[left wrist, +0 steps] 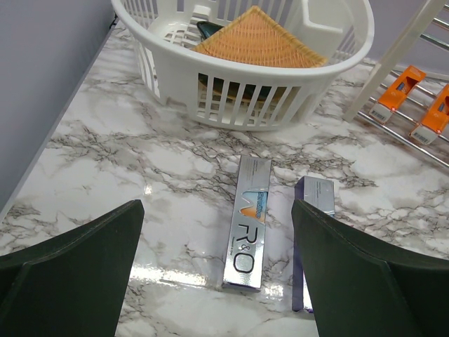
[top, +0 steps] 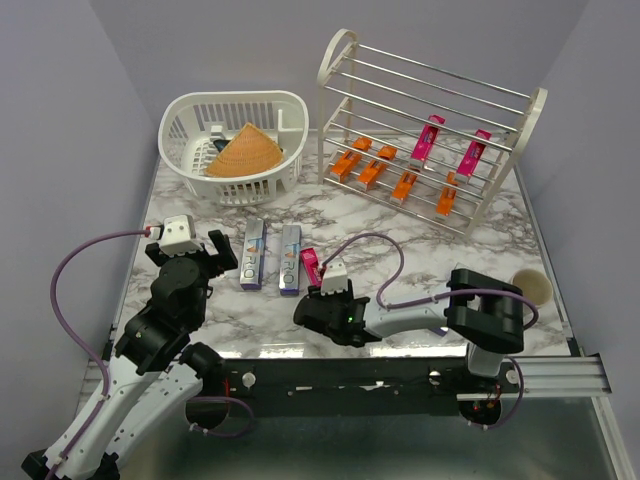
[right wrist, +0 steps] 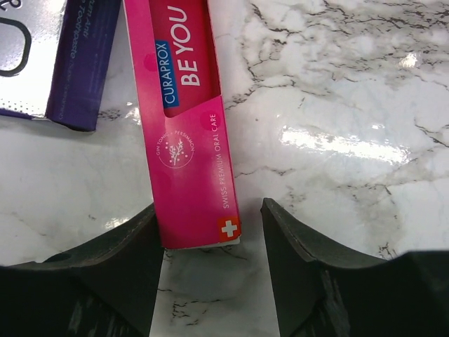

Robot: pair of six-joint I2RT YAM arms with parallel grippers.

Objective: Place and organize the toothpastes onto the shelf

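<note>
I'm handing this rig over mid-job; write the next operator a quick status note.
Left gripper: open, empty, facing the two silver cartons lying on the table.
Right gripper: open, fingers either side of one end of the pink carton, not clamped.
Done: orange cartons and two pink ones sit on the shelf.
Left: shelve the three table cartons.

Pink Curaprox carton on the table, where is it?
Top view, mid-table: the pink Curaprox carton lies just right of two silver cartons, its near end between the fingers of the open right gripper.
</note>
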